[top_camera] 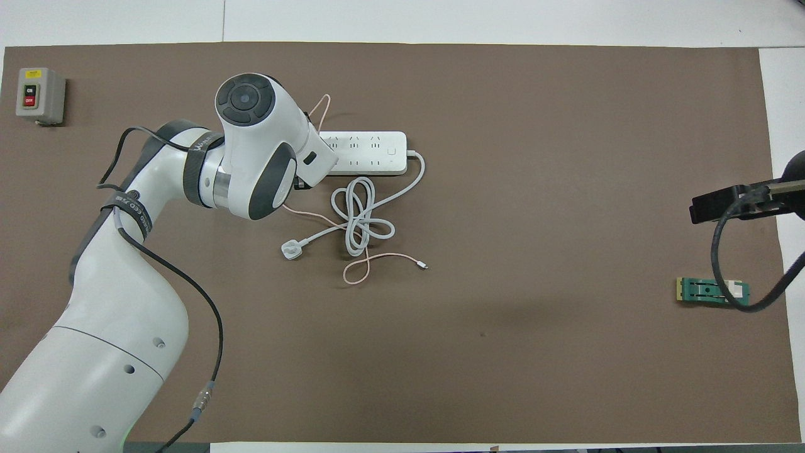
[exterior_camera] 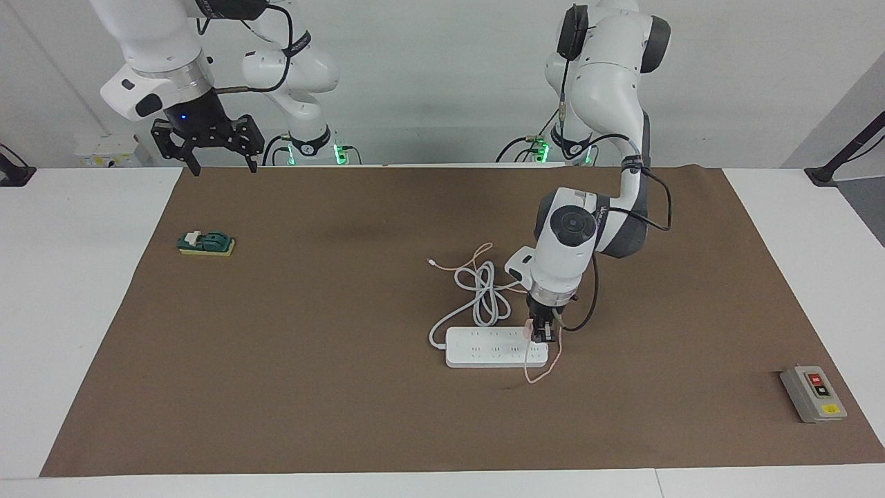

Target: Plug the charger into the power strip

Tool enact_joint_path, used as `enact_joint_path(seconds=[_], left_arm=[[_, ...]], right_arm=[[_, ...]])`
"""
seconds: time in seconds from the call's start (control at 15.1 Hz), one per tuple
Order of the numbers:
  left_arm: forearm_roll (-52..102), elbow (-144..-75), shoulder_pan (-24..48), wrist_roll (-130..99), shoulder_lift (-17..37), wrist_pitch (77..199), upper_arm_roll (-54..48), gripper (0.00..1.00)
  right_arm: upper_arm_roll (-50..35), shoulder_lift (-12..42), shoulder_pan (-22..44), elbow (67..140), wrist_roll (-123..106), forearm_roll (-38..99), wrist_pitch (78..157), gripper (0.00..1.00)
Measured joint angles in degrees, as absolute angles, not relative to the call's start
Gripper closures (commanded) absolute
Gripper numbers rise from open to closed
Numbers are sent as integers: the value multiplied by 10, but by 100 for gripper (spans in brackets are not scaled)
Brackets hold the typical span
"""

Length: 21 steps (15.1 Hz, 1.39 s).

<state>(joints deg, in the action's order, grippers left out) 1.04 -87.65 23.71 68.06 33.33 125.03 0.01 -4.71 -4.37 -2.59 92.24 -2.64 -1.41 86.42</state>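
Note:
The white power strip [exterior_camera: 484, 347] lies flat on the brown mat and also shows in the overhead view [top_camera: 368, 154]. My left gripper [exterior_camera: 541, 337] points straight down onto the strip's end toward the left arm's end of the table. It is opening at the pale pink charger [exterior_camera: 529, 330], which sits against the strip's top. The charger's thin pink cable [exterior_camera: 543, 370] loops off the strip's edge and trails toward the robots [top_camera: 377, 257]. In the overhead view my wrist hides the charger. My right gripper [exterior_camera: 224, 168] waits open, raised over the mat's edge at the right arm's end.
The strip's thick white cord [exterior_camera: 484, 294] lies coiled beside it, nearer to the robots, and ends in a round white plug [top_camera: 290, 250]. A grey button box [exterior_camera: 812, 393] sits at the left arm's end. A green block [exterior_camera: 206, 243] sits at the right arm's end.

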Motion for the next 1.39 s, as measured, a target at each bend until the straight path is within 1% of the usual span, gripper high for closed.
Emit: enact_joint_path(seconds=[0.2, 0.66, 0.86, 1.06, 1.19, 1.39], left_arm=[[13, -841, 229, 679, 317, 1209, 4, 0], [25, -834, 187, 647, 213, 1109, 7, 0], [26, -834, 170, 561, 168, 1052, 8, 0], [26, -835, 135, 473, 129, 1012, 10, 0], [26, -835, 116, 359, 113, 1000, 13, 0], [26, -836, 109, 198, 100, 986, 15, 0]], right_arm=[[-47, -44, -26, 922, -26, -14, 864, 0], [-47, -44, -26, 922, -26, -14, 864, 0], [-47, -44, -26, 922, -26, -14, 864, 0], [-47, -44, -26, 922, -26, -14, 864, 0], [-47, -44, -26, 922, -26, -14, 864, 0], [-47, -44, -26, 922, -26, -14, 864, 0]])
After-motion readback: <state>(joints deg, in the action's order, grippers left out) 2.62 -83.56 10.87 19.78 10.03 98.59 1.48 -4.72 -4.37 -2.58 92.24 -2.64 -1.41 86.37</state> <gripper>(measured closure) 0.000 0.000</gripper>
